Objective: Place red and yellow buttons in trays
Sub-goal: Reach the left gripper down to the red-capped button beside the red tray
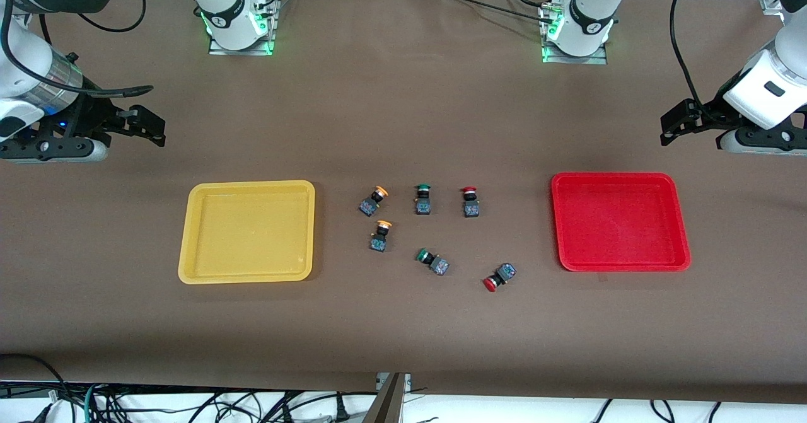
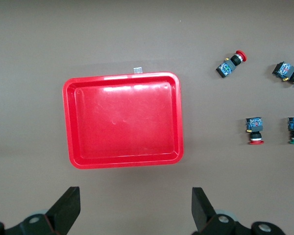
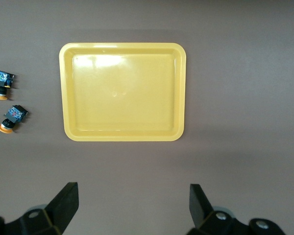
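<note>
Two yellow-capped buttons (image 1: pixel 373 200) (image 1: pixel 380 235) and two red-capped buttons (image 1: pixel 470 201) (image 1: pixel 499 277) lie on the table between the empty yellow tray (image 1: pixel 247 231) and the empty red tray (image 1: pixel 620 221). My right gripper (image 1: pixel 151 127) is open and empty, up in the air at the right arm's end of the table; its view shows the yellow tray (image 3: pixel 122 90) and the yellow buttons (image 3: pixel 1 84) (image 3: pixel 12 117). My left gripper (image 1: pixel 671 130) is open and empty, up in the air at the left arm's end; its view shows the red tray (image 2: pixel 122 120) and the red buttons (image 2: pixel 231 63) (image 2: pixel 255 131).
Two green-capped buttons (image 1: pixel 422 198) (image 1: pixel 432 261) lie among the others in the middle of the brown table. Cables run along the table's edge nearest the front camera.
</note>
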Robot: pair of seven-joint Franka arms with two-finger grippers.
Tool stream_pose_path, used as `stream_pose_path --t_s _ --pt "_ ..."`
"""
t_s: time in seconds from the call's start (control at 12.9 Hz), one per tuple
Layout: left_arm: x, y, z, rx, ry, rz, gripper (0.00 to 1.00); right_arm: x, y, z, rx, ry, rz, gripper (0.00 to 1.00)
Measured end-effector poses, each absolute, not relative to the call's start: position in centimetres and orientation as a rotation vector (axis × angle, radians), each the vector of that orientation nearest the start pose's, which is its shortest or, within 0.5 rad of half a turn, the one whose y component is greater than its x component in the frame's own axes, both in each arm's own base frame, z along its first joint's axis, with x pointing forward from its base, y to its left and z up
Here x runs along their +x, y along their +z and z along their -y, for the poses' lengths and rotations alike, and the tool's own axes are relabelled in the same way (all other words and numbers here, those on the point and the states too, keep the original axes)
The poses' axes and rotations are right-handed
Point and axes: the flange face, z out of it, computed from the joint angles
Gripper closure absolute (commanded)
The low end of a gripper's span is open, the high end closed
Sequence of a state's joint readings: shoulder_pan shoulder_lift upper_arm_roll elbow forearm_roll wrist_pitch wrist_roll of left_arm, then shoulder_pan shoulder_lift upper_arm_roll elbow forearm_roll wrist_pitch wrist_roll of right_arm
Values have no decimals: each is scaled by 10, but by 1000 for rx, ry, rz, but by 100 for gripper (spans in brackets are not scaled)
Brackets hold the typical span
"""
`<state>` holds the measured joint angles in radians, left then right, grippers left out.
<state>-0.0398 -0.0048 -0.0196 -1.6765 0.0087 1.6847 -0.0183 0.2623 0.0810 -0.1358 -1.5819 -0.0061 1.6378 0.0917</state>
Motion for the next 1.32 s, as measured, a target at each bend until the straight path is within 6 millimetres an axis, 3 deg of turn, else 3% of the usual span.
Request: stream_pose_path --t_s 0.23,0.47,0.62,0.93,1.09,1.32 --pt "552 577 43 -3126 107 -98 0 578 579 -76 -3160 35 56 0" --pt "548 551 90 -3102 266 -226 0 578 579 -76 -3160 36 56 0" --pt "553 518 117 -3083 371 -297 0 578 579 -76 -3160 36 56 0" --pt "609 422 149 -3114 546 -454 0 578 580 -76 -3161 35 56 0" --pt "635 389 190 -3165 509 -615 0 578 580 -76 -3160 33 56 0" --pt "659 341 245 -3172 293 -880 0 578 580 -76 -3160 32 57 0"
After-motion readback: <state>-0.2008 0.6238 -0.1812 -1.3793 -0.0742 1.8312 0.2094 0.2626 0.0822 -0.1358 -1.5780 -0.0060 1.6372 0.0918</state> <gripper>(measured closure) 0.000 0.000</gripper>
